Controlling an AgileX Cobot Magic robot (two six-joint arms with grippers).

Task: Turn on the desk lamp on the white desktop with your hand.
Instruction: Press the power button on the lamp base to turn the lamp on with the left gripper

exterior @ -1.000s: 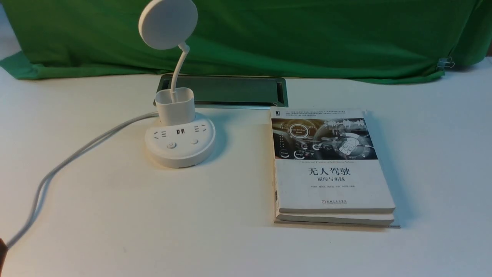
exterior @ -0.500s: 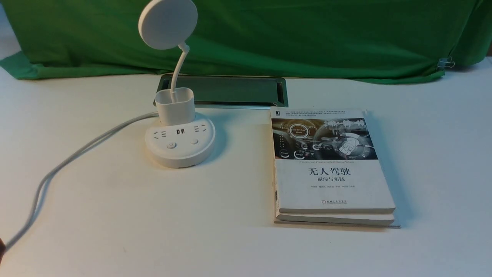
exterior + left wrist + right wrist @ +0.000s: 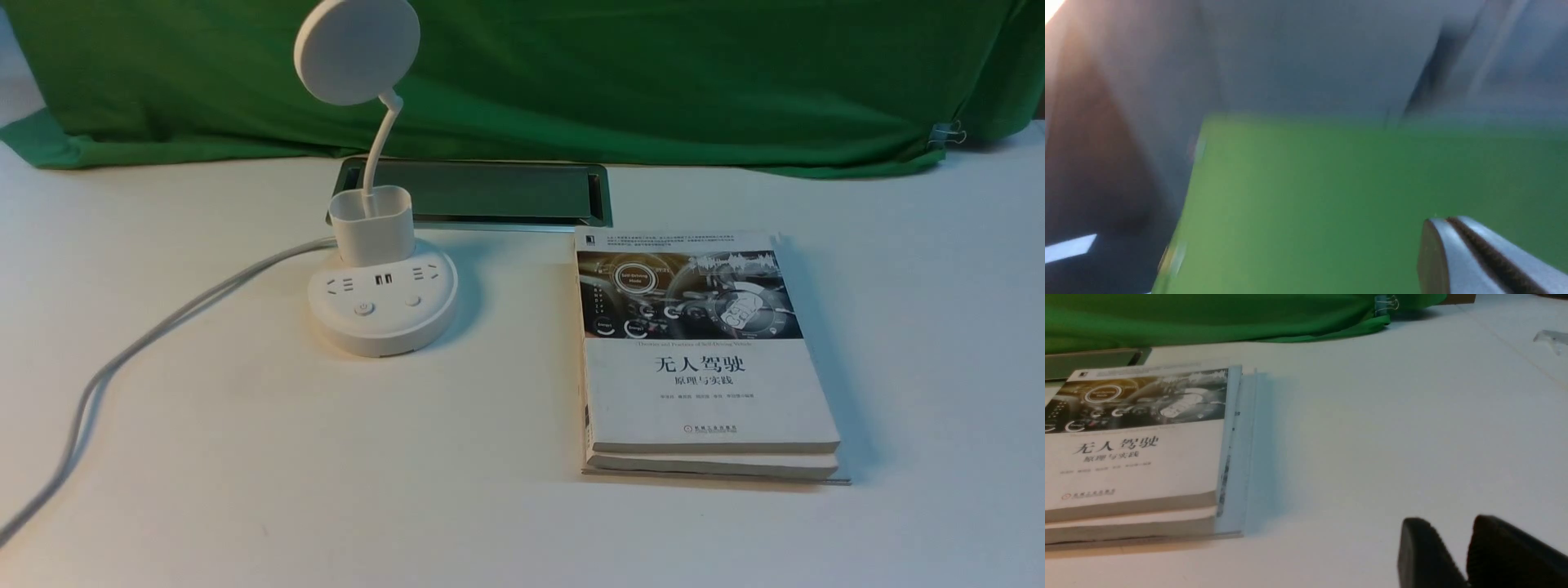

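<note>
On the left part of the white counter [image 3: 506, 408], in front view: one desk lamp [image 3: 357, 53], white, stood upright on a round base [image 3: 384, 314]. Long axis near vertical; the thin neck [image 3: 378, 151] is bent, leaning rightward as it rises from the cup-like holder [image 3: 373, 233] at the base's far side. The flat disc head is carried above, offset to the left, its face tilted down and toward the camera; unlit. Two buttons [image 3: 388, 305] are set at the base's near side. A grey cable [image 3: 155, 331] is led from behind the base to the near left.

To the lamp's right, well apart: stacked books [image 3: 710, 392], the cover's title turned to be read from the near side. Behind, a metal-rimmed slot [image 3: 482, 192] and green cloth [image 3: 653, 77].

By the left wrist view, blurred, the left gripper [image 3: 1447, 218] is shown, its fingers brought together along a thin seam, before a green expanse. By the right wrist view, the right gripper [image 3: 1450, 520] is shown with its tips parted by a modest gap. Both grippers are recorded in these views only. The books' spines [image 3: 1235, 449] and a small translucent item [image 3: 1551, 339] on the counter are likewise disclosed by the right wrist view, the lamp by the front view alone.
</note>
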